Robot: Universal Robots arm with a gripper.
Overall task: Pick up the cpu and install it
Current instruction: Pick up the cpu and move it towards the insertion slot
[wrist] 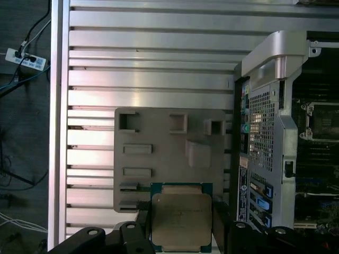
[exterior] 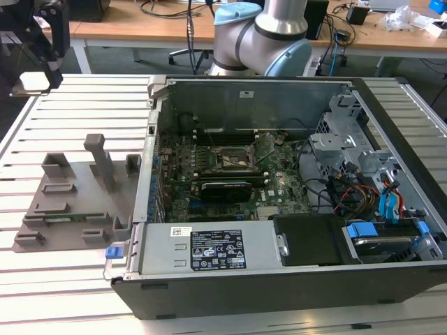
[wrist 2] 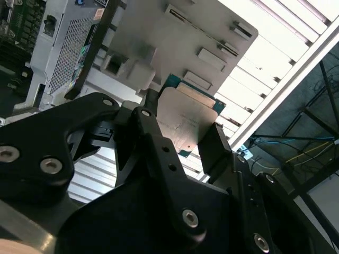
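Observation:
The cpu (wrist: 180,214) is a flat square chip with a silvery top and a green edge. My gripper (wrist: 181,225) is shut on it, one black finger (wrist: 142,233) on each side. In the second wrist view the cpu (wrist 2: 185,119) sits the same way between the fingers (wrist 2: 216,148). In the exterior view the gripper (exterior: 33,80) hangs at the far left with the pale cpu (exterior: 31,84) in it, raised above the slatted table. The black socket frame (exterior: 234,159) lies open on the motherboard inside the computer case (exterior: 279,279).
A grey moulded holder plate (exterior: 77,199) with posts and slots lies on the slatted table (exterior: 70,293), between the gripper and the case. The case's side wall (exterior: 150,139) rises on the way. The arm's base (exterior: 262,35) stands behind the case.

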